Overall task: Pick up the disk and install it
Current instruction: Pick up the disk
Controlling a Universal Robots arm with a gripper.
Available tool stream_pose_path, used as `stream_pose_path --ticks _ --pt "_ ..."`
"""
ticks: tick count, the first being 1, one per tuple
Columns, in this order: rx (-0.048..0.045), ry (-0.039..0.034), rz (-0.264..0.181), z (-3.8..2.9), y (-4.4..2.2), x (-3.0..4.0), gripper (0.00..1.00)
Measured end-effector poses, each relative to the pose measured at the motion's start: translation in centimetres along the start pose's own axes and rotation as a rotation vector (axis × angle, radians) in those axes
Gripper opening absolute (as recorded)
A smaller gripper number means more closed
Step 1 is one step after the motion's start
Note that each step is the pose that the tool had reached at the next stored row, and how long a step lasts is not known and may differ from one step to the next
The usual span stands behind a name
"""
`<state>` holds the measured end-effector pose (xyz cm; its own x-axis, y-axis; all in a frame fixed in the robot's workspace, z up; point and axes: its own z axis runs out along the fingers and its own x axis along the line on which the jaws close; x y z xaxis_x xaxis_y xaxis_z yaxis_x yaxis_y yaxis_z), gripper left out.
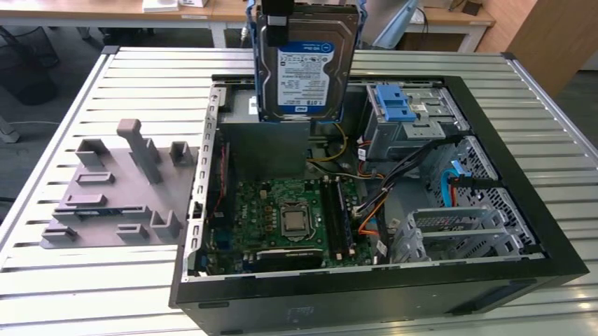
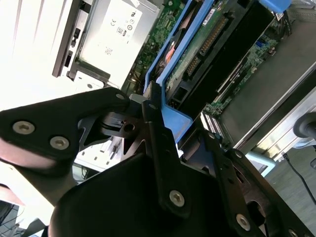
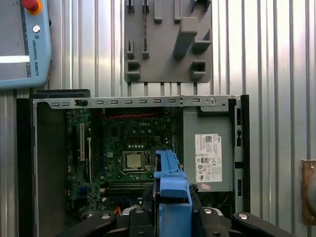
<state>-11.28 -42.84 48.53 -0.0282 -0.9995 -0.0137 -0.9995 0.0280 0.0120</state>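
**Disk hanging over the open case, not seated in anything yet**

My gripper (image 2: 170, 118) has its fingers clamped on the blue carrier edge of the disk (image 1: 307, 66). That leaves it hanging upright above the case (image 1: 374, 290), over the power supply (image 3: 210, 148) end. I reckon pinching the frame keeps the label and circuit board untouched. Inside the case there's the motherboard (image 1: 290, 210), the power supply and the drive cage (image 1: 411, 115) with its blue latch. No disk in that cage as far as I can tell.
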Motion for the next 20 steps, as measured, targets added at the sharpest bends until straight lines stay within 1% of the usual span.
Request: stream_pose_path --ticks 7,14,18,20 --pt "0.0000 0.0000 0.000 0.00 -0.05 0.03 0.36" --pt "0.0000 0.0001 0.000 -0.01 -0.07 0.62 0.36" --pt "0.0001 -0.0001 0.000 -0.01 -0.07 0.83 0.36" --pt "0.0031 0.0000 0.000 -0.02 -0.08 0.86 0.36"
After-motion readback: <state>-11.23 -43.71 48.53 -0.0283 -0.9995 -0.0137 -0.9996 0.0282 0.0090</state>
